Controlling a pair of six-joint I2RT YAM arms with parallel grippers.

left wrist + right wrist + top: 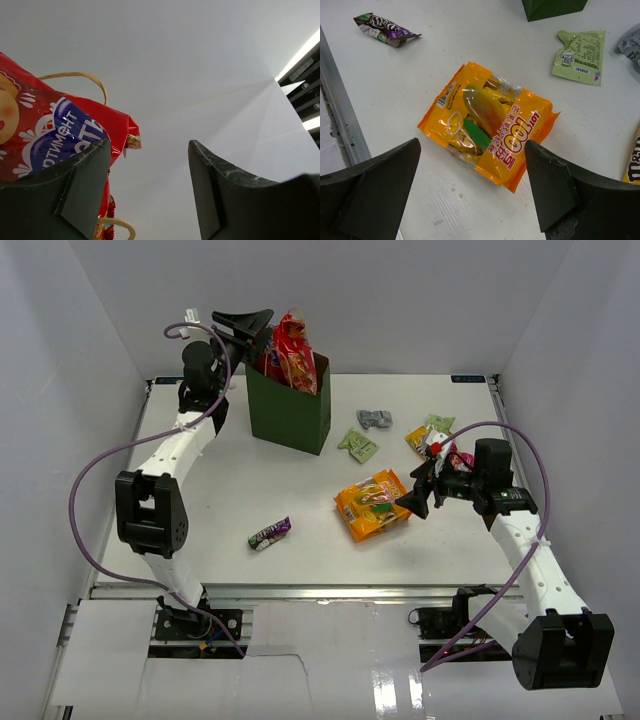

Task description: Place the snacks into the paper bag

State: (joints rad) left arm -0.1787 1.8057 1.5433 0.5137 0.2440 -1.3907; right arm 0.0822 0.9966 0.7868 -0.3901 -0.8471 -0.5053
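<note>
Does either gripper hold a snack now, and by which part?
Nothing is held. The left gripper stands open beside the red packet in the paper bag; the right gripper hangs open above the orange bag.

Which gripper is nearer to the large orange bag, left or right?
Right. The right gripper hangs open just over the right edge of the orange bag; the left gripper is far off, above the mouth of the paper bag.
</note>
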